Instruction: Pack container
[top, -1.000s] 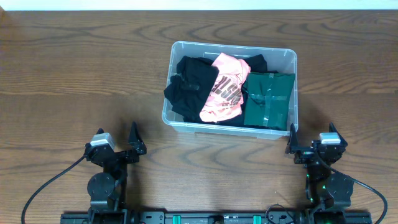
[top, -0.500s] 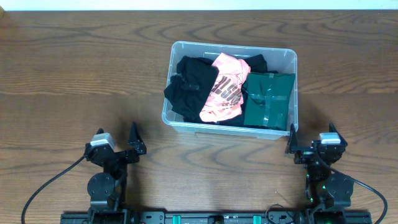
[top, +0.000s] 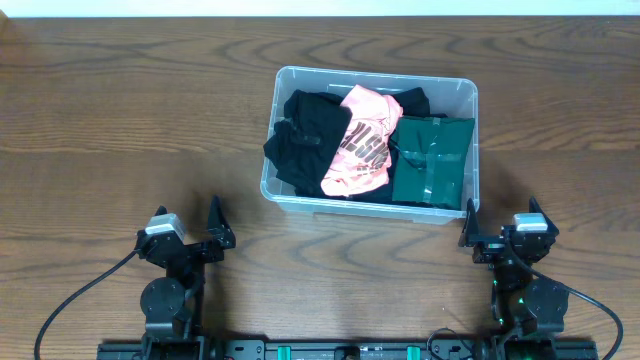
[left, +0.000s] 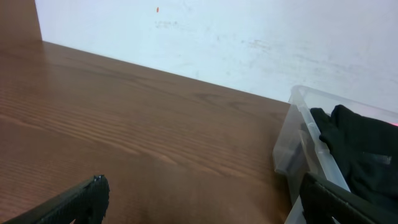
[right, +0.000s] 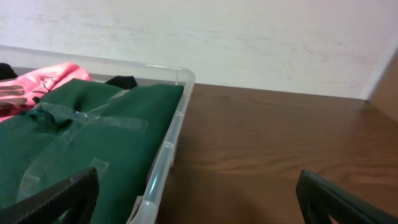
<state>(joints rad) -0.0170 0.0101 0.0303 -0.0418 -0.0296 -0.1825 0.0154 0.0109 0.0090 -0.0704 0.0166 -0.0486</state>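
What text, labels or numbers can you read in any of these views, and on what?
No text can be read in full.
On the pink garment in the container: dark block lettering, too blurred to read.
On the green packet: clear tape only, no text visible.
On the black garment: no print visible.

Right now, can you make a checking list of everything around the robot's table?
Surface: brown wooden table, bare around the box.
Job's things: clear container holding black clothes, a pink garment and a taped green packet.
Clutter: nothing seen.
Hands: left hand and right hand open, empty, at the near edge, apart from the container.
Cables: black cables loop from the arm bases.
Surroundings: white wall behind.
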